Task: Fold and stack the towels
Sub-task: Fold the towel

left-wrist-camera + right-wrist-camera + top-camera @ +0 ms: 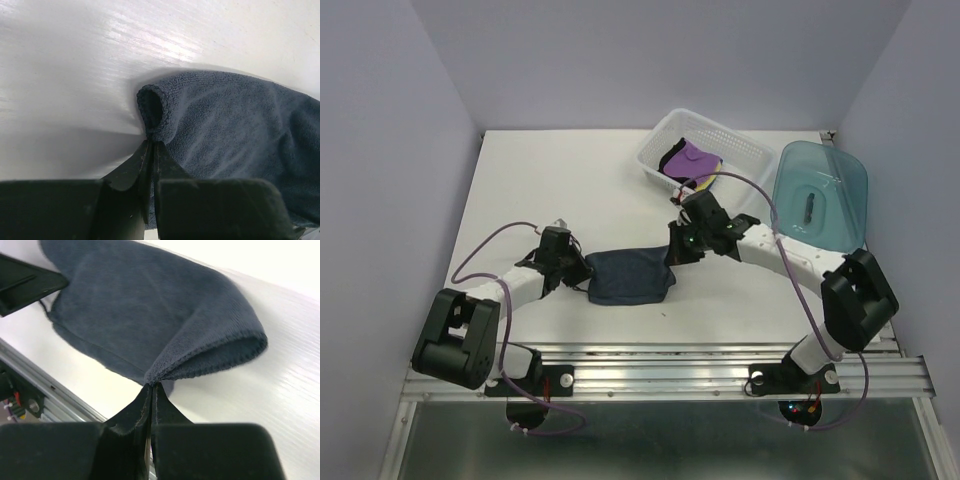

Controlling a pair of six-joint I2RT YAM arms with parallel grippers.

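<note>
A dark slate blue towel (630, 276) lies spread between the two arms near the front middle of the table. My left gripper (578, 270) is shut on its left corner, which bunches into a small loop (152, 107) above my fingertips. My right gripper (674, 256) is shut on the right corner (210, 352), lifting that edge slightly. The towel also fills part of the left wrist view (240, 135). A purple towel (698, 158), a yellow edge (703, 183) and a dark cloth (676, 162) lie in the white basket. The bright blue towel is out of view.
The white slotted basket (740, 148) stands at the back, right of centre. A translucent teal bin (822, 192) lies at the right edge. A metal rail (660, 365) runs along the table's near edge. Grey walls enclose the table on three sides.
</note>
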